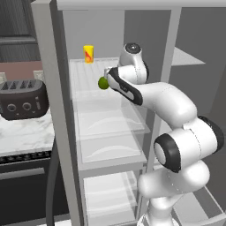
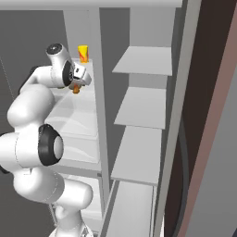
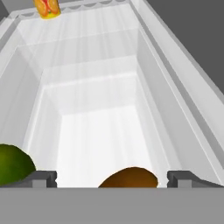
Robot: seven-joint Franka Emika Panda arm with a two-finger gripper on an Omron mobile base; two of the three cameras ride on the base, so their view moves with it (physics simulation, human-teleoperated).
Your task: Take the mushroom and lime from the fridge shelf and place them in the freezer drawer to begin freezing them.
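Gripper [image 3: 112, 177] released, jaws wide either side of mushroom [image 3: 129, 177], lime [image 3: 13, 165] beside it, near fridge shelf [image 3: 96, 127] front edge.

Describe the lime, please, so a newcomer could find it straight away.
Look inside the open fridge at the clear ridged shelf near the top. At its front edge, beside the gripper, sits the lime: a smooth dark green ball, unlike the brown mushroom or yellow cup.

The arm [image 1: 176, 132] is built of rounded, glossy white link housings separated by dark bands at the joints. A round dark cap with a grey centre is fitted at the wrist joint. The gripper [image 3: 112, 177] is fitted with two small dark grey fingertips [image 3: 41, 177].
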